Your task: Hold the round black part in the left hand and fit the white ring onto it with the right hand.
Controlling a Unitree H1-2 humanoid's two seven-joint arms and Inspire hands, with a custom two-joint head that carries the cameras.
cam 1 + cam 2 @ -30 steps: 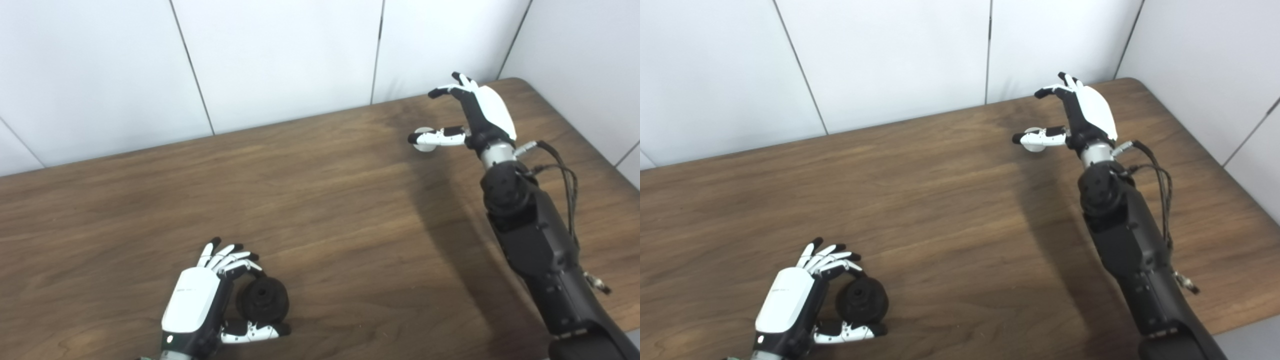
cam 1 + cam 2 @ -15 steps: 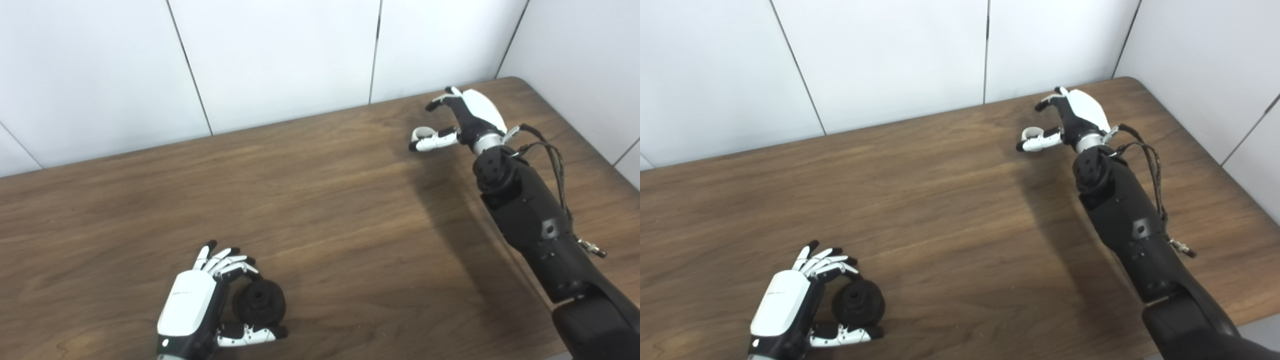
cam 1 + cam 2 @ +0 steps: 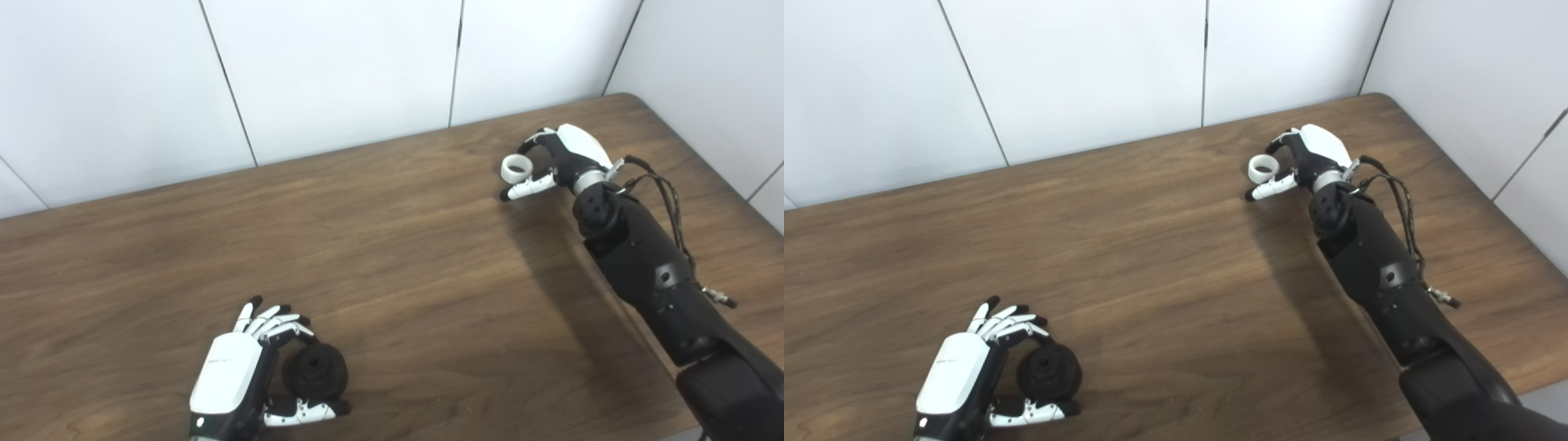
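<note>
Currently the right hand (image 3: 566, 162) is around the white ring (image 3: 514, 168) far right on the table (image 3: 392, 245) while the left hand (image 3: 245, 373) is clasping the round black part (image 3: 315, 370) near left, so carrying it over level and bore-aligned looks key.

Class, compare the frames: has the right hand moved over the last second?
Yes. The right hand has come down and curled around the white ring, judged against the table's far edge, which barely shifted.

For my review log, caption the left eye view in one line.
Left robot hand cups the round black part on the wooden table; right robot hand reaches around the white ring.
</note>
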